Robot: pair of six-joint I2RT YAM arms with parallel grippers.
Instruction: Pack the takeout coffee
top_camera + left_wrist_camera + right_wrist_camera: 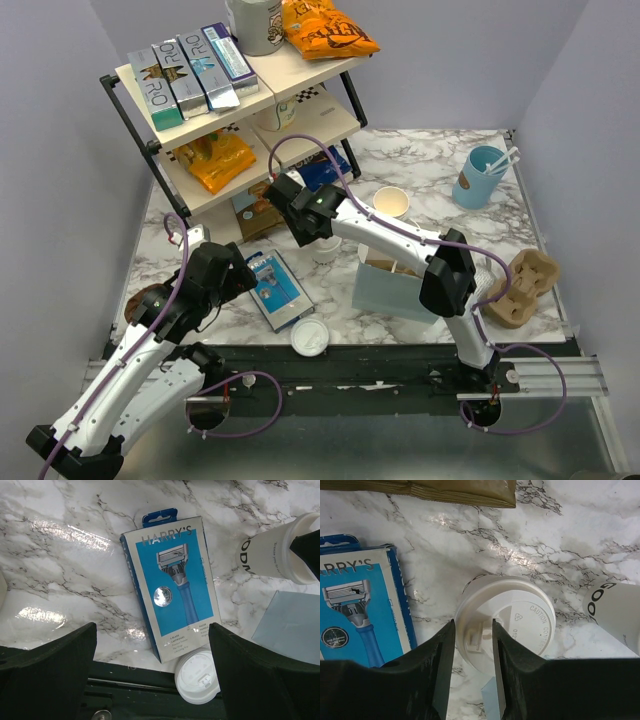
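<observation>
Takeout coffee point(520, 620) stands upright on the marble table point(430, 160), a little left of the middle and about halfway between the far edge and the near edge. It is a cream cup with a round white lid on top. My right gripper point(471, 625) is right over that lid. Its two fingers are only a little apart, and the small raised sip part of the lid shows in the gap between them. I cannot tell if they are pinching the lid or just hanging over it. A blue paper bag point(385, 290) stands just beside the cup, on the side toward the right edge. A blue razor box point(172, 585) lies flat near the cup, closer to the near edge. My left gripper point(152, 625) hangs by the left side of that box with its fingers spread wide, and it holds nothing. A loose white lid point(197, 680) lies flat at the near edge, just beside the corner of the razor box. A cup with no lid point(392, 203) stands farther back, toward the far edge. A brown cup carrier point(520, 285) lies by the right edge. A blue mug point(482, 175) with white sticks in it stands near the far right corner. A shelf rack point(130, 85) with snacks and boxes fills the far left corner.
</observation>
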